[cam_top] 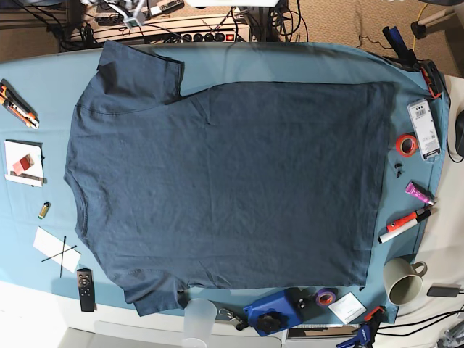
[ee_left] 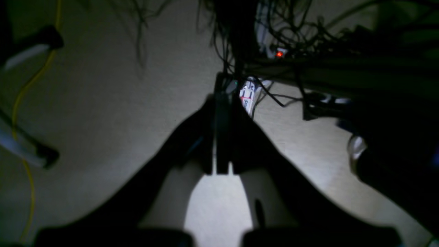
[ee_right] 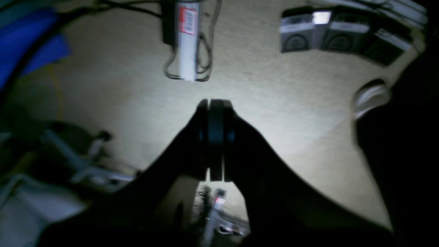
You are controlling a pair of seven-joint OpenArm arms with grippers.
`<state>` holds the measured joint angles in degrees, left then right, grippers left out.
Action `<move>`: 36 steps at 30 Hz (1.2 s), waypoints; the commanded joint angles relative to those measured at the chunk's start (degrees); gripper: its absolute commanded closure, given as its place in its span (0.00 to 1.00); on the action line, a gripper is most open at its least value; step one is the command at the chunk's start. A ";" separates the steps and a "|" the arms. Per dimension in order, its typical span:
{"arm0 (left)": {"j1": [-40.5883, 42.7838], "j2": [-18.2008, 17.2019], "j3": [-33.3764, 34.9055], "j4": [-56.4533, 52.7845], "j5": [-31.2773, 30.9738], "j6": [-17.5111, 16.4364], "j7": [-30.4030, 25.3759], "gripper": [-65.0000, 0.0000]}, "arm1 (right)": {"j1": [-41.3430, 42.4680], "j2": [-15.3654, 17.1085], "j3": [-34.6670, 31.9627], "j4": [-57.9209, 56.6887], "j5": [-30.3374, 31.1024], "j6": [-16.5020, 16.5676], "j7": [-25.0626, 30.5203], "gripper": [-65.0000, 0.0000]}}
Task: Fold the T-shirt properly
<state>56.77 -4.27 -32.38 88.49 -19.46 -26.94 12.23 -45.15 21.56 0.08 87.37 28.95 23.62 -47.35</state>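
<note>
The dark navy T-shirt (cam_top: 225, 188) lies spread flat on the teal table cloth (cam_top: 290, 61) in the base view. Its collar points left, its hem runs down the right side, and one sleeve (cam_top: 138, 69) lies at the top left, the other (cam_top: 152, 293) at the bottom left. Neither arm shows in the base view. In the left wrist view my left gripper (ee_left: 222, 89) is shut with nothing in it, hanging over a pale floor. My right gripper (ee_right: 216, 104) is likewise shut and empty above the floor in the right wrist view.
Small items ring the shirt: a mug (cam_top: 401, 281), red tape roll (cam_top: 406, 144), white box (cam_top: 423, 129), markers (cam_top: 404, 224), blue tool (cam_top: 275, 310), clear cup (cam_top: 199, 319), remote (cam_top: 85, 288), utility knife (cam_top: 16, 104). Cables and a power strip (ee_right: 187, 37) lie on the floor.
</note>
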 commanded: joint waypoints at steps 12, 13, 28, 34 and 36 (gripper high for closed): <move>16.09 -0.17 -4.96 33.86 -10.93 6.16 10.40 1.00 | -12.48 -0.13 22.29 21.09 20.57 11.61 -8.70 1.00; 16.09 -0.17 -5.46 35.76 -11.54 6.23 11.78 1.00 | -12.48 -0.11 24.17 22.27 22.62 11.91 -10.05 1.00; 15.47 -0.17 -6.05 43.39 -12.50 11.50 13.92 1.00 | -12.00 -0.11 43.19 34.10 32.70 16.38 -10.75 0.64; 15.43 -0.22 -6.05 43.39 -12.52 11.47 13.90 1.00 | -8.41 -2.03 44.54 34.67 28.89 16.38 -11.10 0.50; 15.41 -0.22 -6.05 43.39 -12.52 11.45 13.86 1.00 | -4.92 -1.88 44.54 32.00 28.48 16.38 -11.21 0.50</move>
<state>71.09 -4.32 -38.00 130.96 -31.57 -15.42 27.03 -49.52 18.83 44.07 118.83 57.06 40.23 -59.53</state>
